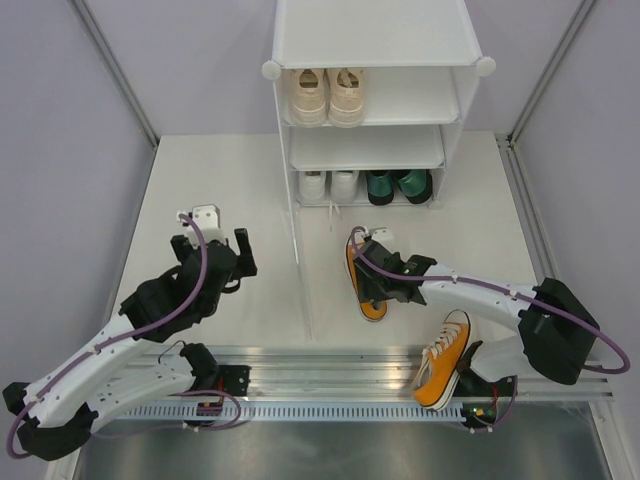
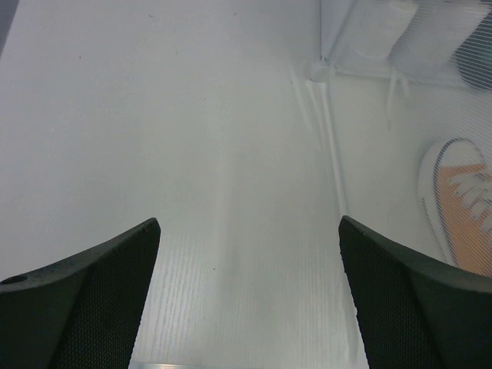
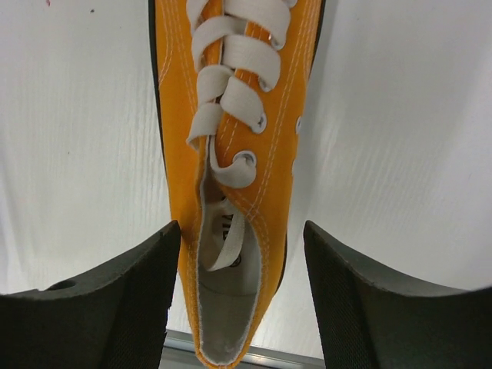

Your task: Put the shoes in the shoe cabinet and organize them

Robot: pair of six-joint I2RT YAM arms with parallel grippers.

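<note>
Top external view puts the left hand (image 1: 218, 252) far left over the tabletop (image 1: 200, 170), its fingers spread wide and holding nothing, outside the translucent side panel (image 1: 300, 260) of the shoe cabinet (image 1: 375, 35). Inside the cabinet the cream lace-up sneakers (image 1: 328, 95) sit on an upper shelf. The white sneakers (image 1: 328, 185) and dark green heels (image 1: 398, 185) stand side by side on the lowest tier, and the middle shelf (image 1: 365, 148) between shows no shoes from this angle. Just in front of the open face lies one orange sneaker (image 1: 366, 300), flat on its sole, its long axis running from the heel at the near side to the toe toward the cabinet, angled slightly left. The right hand (image 1: 378, 283) hangs directly over its heel end. In the right wrist view its fingers (image 3: 115, 307) stand parted on either side of the heel opening, across the shoe's narrow width, one pad right at the canvas and a gap at the other, so nothing is gripped. Furthest right, the second orange sneaker (image 1: 442, 362) rests across the metal rail (image 1: 330, 365) beside the right arm's base. By my reading the right arm is much the nearer and is lined up: closing across the heel, then moving forward along the shoe's own axis, should carry it toward a shelf.
</note>
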